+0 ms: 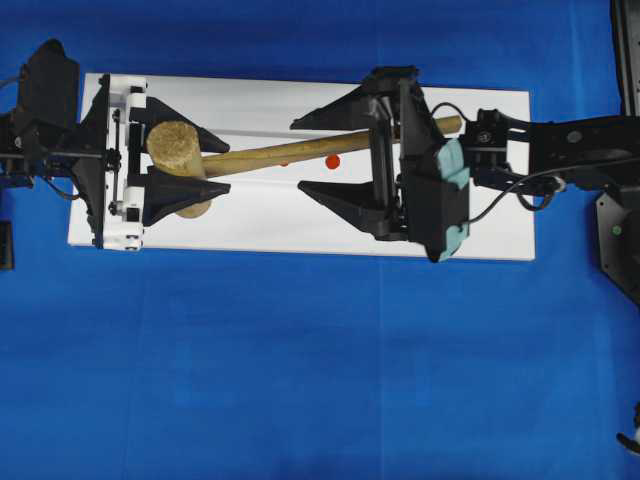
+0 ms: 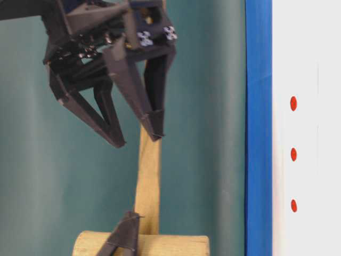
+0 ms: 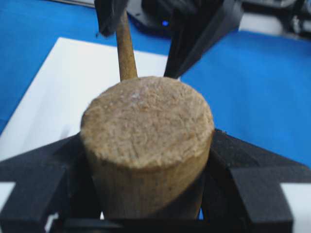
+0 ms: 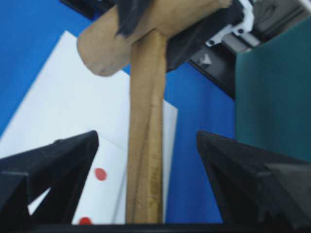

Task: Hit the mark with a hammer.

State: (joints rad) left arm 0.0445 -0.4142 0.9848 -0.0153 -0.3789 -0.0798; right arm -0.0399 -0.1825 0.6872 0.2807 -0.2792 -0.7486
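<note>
While two black hands are in view, only one hammer [image 1: 300, 152] is present: a light wooden mallet with a thick cylindrical head of rough, fibrous end grain and a long, thin, smooth handle. Seen from overhead, its head lies at 9 o'clock and its handle runs toward 3 o'clock over one flat white board [image 1: 260, 225]. That board rests on a bench [image 1: 300, 380] covered in blue cloth. The left hand [image 1: 205, 163] is clamped on the hammer head, one finger on each side. The right hand [image 1: 325, 155] stands wide apart, straddling the handle without gripping. Three round red marks [image 2: 293, 154] show in a row on the board in the table-level view.
</note>
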